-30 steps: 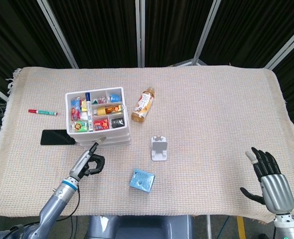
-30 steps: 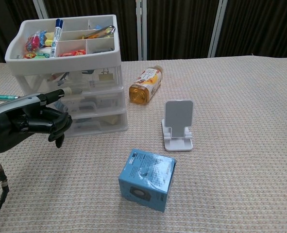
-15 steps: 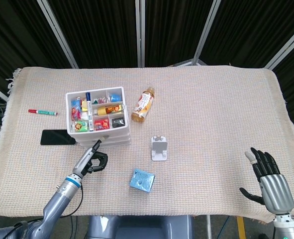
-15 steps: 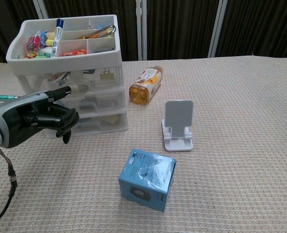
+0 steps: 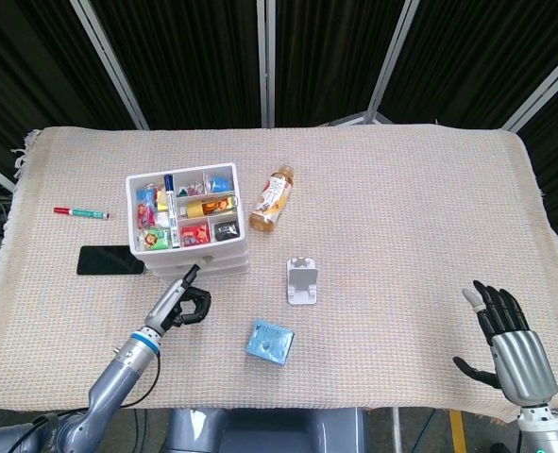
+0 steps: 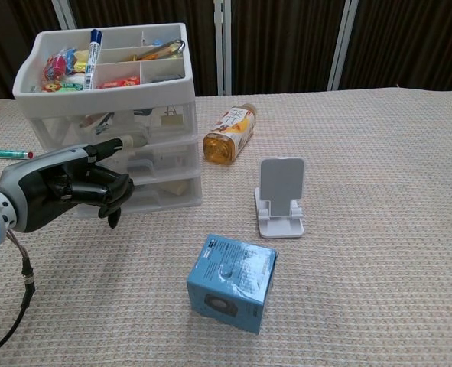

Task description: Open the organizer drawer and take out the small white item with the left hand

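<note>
The white drawer organizer (image 5: 188,222) (image 6: 111,115) stands at the table's left, its top tray full of small colourful items and a marker. Its clear drawers look closed; clips and small items show dimly through their fronts. No small white item is plainly visible in the drawers. My left hand (image 5: 179,301) (image 6: 65,189) sits right in front of the drawers, most fingers curled in and one finger stretched out to the upper drawer's front, holding nothing. My right hand (image 5: 510,338) hovers near the front right table edge, fingers spread and empty; only the head view shows it.
A juice bottle (image 5: 272,198) lies right of the organizer. A white phone stand (image 5: 302,280) and a blue box (image 5: 270,342) sit in front of it. A black phone (image 5: 109,260) and a red-green marker (image 5: 81,213) lie to the organizer's left.
My left hand has moved forward and right, closing in on the drawer fronts with its outstretched finger. The organizer and my right hand have stayed put.
</note>
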You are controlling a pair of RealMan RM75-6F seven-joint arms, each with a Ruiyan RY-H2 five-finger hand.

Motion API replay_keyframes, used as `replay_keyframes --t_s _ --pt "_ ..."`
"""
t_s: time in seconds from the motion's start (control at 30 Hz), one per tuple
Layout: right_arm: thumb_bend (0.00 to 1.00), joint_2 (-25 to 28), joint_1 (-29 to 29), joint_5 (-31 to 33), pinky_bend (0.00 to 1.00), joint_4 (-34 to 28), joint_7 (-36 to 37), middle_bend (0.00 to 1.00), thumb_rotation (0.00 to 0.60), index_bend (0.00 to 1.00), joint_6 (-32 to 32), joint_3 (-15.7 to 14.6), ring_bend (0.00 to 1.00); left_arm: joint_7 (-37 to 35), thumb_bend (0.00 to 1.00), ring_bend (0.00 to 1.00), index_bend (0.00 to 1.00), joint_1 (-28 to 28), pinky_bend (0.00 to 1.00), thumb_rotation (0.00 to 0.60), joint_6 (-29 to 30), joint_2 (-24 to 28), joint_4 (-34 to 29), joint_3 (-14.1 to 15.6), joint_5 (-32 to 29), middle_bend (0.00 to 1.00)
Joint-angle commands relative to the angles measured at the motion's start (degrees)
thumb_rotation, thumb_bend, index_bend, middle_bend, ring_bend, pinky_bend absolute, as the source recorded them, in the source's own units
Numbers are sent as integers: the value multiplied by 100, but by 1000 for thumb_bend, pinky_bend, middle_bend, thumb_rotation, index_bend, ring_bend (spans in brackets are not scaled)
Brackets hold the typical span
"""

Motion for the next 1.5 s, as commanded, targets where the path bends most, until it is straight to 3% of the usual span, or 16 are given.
replay_keyframes --t_s 0.03,1.0,1.5 --pt "20 0 -1 -4 0 0 -5 0 600 0 -1 -3 0 -9 715 741 50 1 602 600 -7 7 6 4 -1 764" --pt "20 -18 -10 -19 0 0 -52 0 600 0 4 -7 0 -281 714 741 58 150 602 600 114 161 -104 333 535 765" --pt "19 -43 -13 -34 0 13 -91 0 600 0 -1 -16 0 -363 713 741 14 483 602 600 721 411 -218 626 1044 764"
